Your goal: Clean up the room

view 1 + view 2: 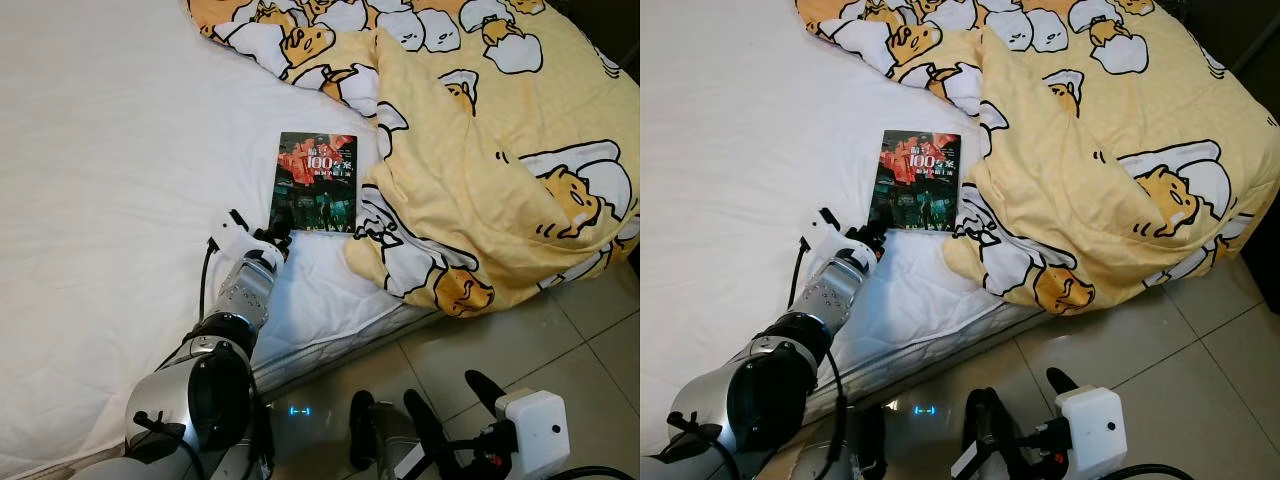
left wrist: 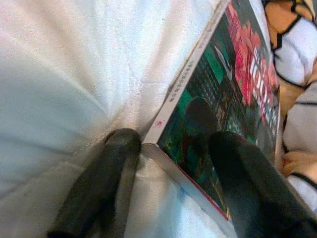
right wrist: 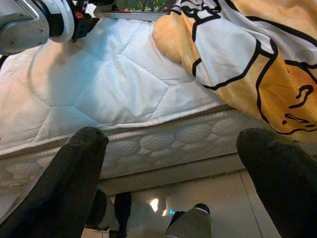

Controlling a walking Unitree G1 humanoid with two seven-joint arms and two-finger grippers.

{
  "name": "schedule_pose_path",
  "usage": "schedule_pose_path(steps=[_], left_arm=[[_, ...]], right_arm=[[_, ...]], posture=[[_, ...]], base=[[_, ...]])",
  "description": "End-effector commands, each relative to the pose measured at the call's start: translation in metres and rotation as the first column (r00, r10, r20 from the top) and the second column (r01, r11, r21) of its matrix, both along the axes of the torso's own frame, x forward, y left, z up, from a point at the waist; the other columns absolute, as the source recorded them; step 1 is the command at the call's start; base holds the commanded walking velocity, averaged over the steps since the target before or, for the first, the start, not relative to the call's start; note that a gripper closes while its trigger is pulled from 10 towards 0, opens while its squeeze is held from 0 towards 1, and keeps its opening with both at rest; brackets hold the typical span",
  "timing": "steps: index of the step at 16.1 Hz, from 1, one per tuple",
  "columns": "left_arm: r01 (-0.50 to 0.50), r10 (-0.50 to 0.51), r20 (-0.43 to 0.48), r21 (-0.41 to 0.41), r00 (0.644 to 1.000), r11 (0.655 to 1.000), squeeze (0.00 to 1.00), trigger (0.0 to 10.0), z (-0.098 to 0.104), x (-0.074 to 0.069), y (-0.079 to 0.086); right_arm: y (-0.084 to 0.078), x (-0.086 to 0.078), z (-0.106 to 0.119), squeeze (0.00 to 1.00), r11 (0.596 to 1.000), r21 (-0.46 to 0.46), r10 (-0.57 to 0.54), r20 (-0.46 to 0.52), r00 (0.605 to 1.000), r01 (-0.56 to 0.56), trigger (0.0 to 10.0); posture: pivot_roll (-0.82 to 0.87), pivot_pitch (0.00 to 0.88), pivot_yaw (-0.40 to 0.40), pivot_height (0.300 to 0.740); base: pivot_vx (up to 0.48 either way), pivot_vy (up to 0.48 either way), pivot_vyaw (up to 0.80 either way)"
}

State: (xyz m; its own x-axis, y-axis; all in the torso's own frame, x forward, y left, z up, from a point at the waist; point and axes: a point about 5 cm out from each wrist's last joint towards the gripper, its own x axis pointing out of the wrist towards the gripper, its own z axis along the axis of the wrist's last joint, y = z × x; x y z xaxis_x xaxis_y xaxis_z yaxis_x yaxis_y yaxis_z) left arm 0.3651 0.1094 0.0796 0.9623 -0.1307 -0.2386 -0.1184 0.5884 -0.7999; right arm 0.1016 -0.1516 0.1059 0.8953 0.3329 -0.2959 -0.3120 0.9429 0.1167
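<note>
Dark-covered book [image 1: 315,181] lay flat on white bed [image 1: 120,170] beside yellow cartoon duvet [image 1: 500,150]; left end effector [image 2: 173,163] straddled its near corner, fingers wide; right end effector [image 3: 173,163] spread open.

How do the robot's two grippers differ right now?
The left gripper is stretched out over the bed, at the near corner of the book; the right gripper hangs high over the tiled floor. The left's fingers straddle the book's corner, while the right's fingers hold nothing. Both are open, with long black fingers.
</note>
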Motion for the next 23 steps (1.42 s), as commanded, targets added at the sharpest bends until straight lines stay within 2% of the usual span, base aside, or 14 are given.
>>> schedule_pose_path(steps=[1,4,10,14,17,18,19,20,21,22,23], left_arm=[[0.041,-0.045,-0.076,-0.055,0.996,0.998,0.00,0.0,-0.013,-0.009,-0.018],[0.028,-0.034,-0.058,-0.101,0.998,0.995,0.00,0.0,-0.009,-0.007,-0.019],[0.148,-0.150,-0.018,-0.088,0.988,0.985,0.00,0.0,-0.006,-0.010,-0.044],[0.144,-0.145,0.001,-0.125,0.989,0.982,0.00,0.0,-0.001,-0.007,-0.042],[0.108,-0.101,0.071,-0.104,0.992,0.989,0.00,0.0,0.016,0.005,-0.024],[0.094,-0.086,0.122,-0.063,0.989,0.994,0.00,0.0,0.028,0.010,-0.011],[0.086,-0.089,0.178,0.023,0.980,0.996,0.00,0.0,0.039,0.014,0.001],[0.062,-0.094,0.221,0.147,0.971,0.987,0.00,0.0,0.048,0.015,0.014],[0.046,-0.092,0.232,0.199,0.968,0.979,0.00,0.0,0.051,0.015,0.020],[-0.009,-0.083,0.265,0.330,0.961,0.944,0.00,0.0,0.063,0.013,0.041],[-0.030,-0.083,0.288,0.367,0.954,0.930,0.00,0.0,0.069,0.011,0.049]], right_arm=[[-0.001,-0.003,-0.003,0.00,1.000,-0.005,-0.007,-0.024,1.000,0.006,10.0],[0.000,0.000,-0.004,0.00,1.000,-0.003,-0.009,-0.021,1.000,0.009,10.0],[0.000,0.006,-0.006,0.00,1.000,0.001,-0.007,-0.009,1.000,0.007,10.0],[0.000,0.011,-0.008,0.00,1.000,0.003,-0.004,-0.002,1.000,0.004,10.0],[-0.002,0.020,-0.011,0.00,1.000,0.003,-0.010,0.016,1.000,0.010,10.0],[-0.002,0.026,-0.013,0.00,1.000,0.005,-0.014,0.025,1.000,0.014,10.0],[-0.002,0.035,-0.015,0.00,1.000,0.017,-0.023,0.037,0.999,0.022,10.0],[-0.002,0.048,-0.017,0.00,0.999,0.037,-0.038,0.055,0.998,0.036,10.0],[-0.002,0.054,-0.016,0.00,0.998,0.047,-0.046,0.069,0.997,0.043,10.0],[-0.003,0.070,-0.015,0.00,0.997,0.062,-0.058,0.097,0.994,0.052,10.0],[-0.004,0.077,-0.016,0.00,0.996,0.065,-0.062,0.108,0.992,0.055,10.0]], posture=[[-0.30,0.307,-0.035,0.710],[-0.29,0.301,-0.032,0.710],[-0.28,0.295,-0.035,0.710],[-0.26,0.289,-0.032,0.710],[-0.24,0.261,-0.024,0.710],[-0.22,0.241,-0.020,0.710],[-0.18,0.206,-0.014,0.710],[-0.16,0.180,-0.009,0.710],[-0.16,0.180,-0.009,0.710],[-0.12,0.137,-0.005,0.710],[-0.09,0.112,-0.006,0.710]], base=[[0.000,0.000,0.00],[0.000,0.000,0.00],[0.000,0.000,0.00],[0.000,0.000,0.00],[0.000,0.000,0.00],[0.000,0.000,0.00],[0.000,0.000,0.00],[0.000,0.000,0.00],[0.000,0.000,0.00],[0.000,0.000,0.00],[0.000,0.000,0.00]])
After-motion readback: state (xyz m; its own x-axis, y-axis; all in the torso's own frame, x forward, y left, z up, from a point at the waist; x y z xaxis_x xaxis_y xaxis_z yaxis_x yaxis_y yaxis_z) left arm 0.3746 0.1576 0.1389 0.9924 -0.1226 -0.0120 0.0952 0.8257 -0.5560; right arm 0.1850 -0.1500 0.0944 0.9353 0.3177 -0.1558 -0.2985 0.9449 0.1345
